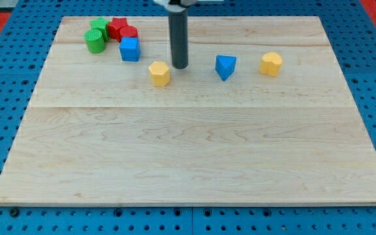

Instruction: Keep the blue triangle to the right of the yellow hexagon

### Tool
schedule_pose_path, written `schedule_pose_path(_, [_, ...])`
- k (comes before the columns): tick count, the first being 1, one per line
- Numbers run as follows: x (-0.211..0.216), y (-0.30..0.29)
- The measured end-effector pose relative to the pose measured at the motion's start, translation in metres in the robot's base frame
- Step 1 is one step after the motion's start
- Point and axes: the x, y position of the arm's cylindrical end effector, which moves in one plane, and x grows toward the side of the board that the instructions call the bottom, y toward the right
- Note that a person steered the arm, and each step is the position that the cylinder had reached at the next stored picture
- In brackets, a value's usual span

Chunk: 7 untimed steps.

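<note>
blue triangle (pixel 225 66) sits upper middle of the wooden board (pixel 188 156), between two yellow blocks: yellow hexagon (pixel 160 73) to the view's left, second yellow block (pixel 271 64) to the view's right. no claw here, only an upright rod; my tip (pixel 179 67) stands just right of the yellow hexagon, apart from the triangle. blue cube (pixel 130 49), red blocks (pixel 123 29), green blocks (pixel 96 36) cluster top left.

My tip (pixel 179 66) points straight down, the rod upright near the view's top.
</note>
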Motion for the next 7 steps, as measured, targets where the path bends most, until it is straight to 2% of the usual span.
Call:
schedule_pose_path(1, [-0.037,0.046])
schedule_pose_path(2, [-0.002,0.091])
schedule_pose_path(4, [0.049,0.1])
schedule_pose_path(6, [0.07,0.133])
schedule_pose_path(7, [0.07,0.126])
